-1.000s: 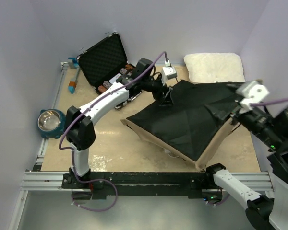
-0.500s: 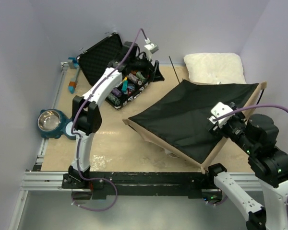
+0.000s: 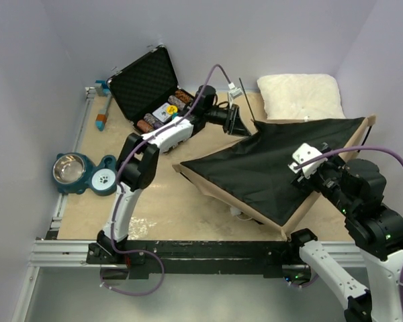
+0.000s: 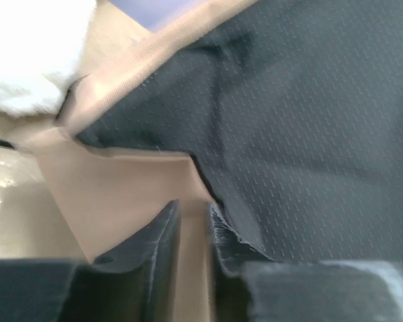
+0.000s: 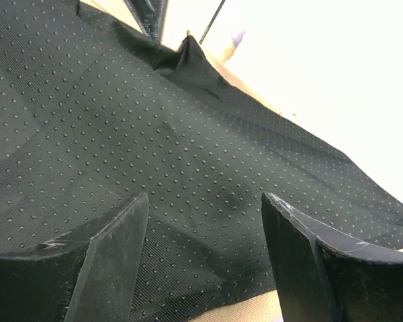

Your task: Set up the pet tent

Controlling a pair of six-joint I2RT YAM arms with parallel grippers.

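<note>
The pet tent lies tilted with its black floor panel up and a tan canvas border round it. My left gripper is at its far left corner. In the left wrist view its jaws stand nearly together with the tan edge fabric in the narrow gap, beside the black panel. My right gripper hovers open over the dotted black panel near the tent's right side, holding nothing. A thin dark pole sticks out beyond the far corner.
A white fluffy pillow lies at the back right, just behind the tent. An open black case with coloured chips stands at the back left. A steel bowl in a teal holder sits at the left edge.
My left arm swung from the black case back to the tent's far left corner, and its jaws closed there. The right arm has hardly moved in the last half second.
</note>
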